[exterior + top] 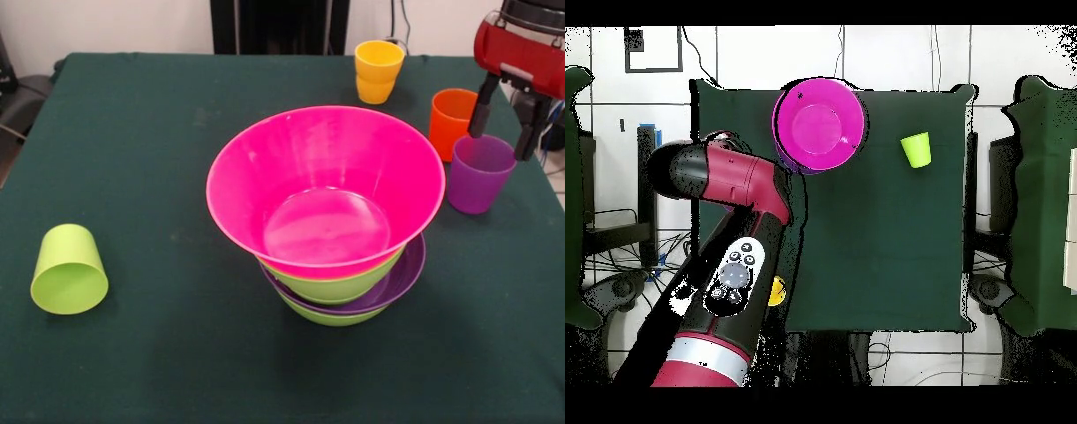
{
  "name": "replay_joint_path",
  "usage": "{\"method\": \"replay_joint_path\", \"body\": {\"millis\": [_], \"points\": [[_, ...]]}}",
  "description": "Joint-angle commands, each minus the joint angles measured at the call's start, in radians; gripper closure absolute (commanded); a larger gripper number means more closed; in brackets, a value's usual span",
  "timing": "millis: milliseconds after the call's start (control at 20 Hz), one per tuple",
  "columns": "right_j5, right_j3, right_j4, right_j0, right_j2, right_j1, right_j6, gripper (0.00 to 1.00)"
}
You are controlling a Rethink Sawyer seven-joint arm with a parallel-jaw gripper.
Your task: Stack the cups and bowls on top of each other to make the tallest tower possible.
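The tower stands mid-table: a wide pink bowl on top, then a lime green bowl, a shallow purple bowl and another lime green bowl at the base. From overhead the pink bowl hides the ones beneath. A lime green cup lies on its side at the left. Yellow-orange cup, orange cup and purple cup stand upright at the right. My gripper is open, fingers apart. Whether they touch the purple cup's rim, or how high above it they are, I cannot tell.
The dark green table ends close to the right of the purple cup. The red arm covers the table's left side in the overhead view, hiding the gripper and most cups there; a bit of yellow cup peeks out.
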Motion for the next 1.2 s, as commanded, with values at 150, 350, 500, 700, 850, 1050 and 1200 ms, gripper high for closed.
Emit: {"method": "replay_joint_path", "body": {"millis": [150,350,500,700,850,1050,1200], "points": [[-0.023,0.071,0.009,-0.002,0.12,0.03,0.149,0.0],[-0.028,0.067,0.011,-0.001,0.12,0.037,0.152,0.0],[-0.045,0.073,0.015,-0.007,0.132,0.042,0.147,0.0],[-0.053,0.073,0.018,-0.003,0.135,0.047,0.154,0.0],[-0.061,0.071,0.02,0.003,0.132,0.056,0.165,0.0],[-0.064,0.067,0.025,0.015,0.123,0.063,0.182,0.0],[-0.075,0.068,0.03,0.013,0.128,0.068,0.178,0.0]]}}
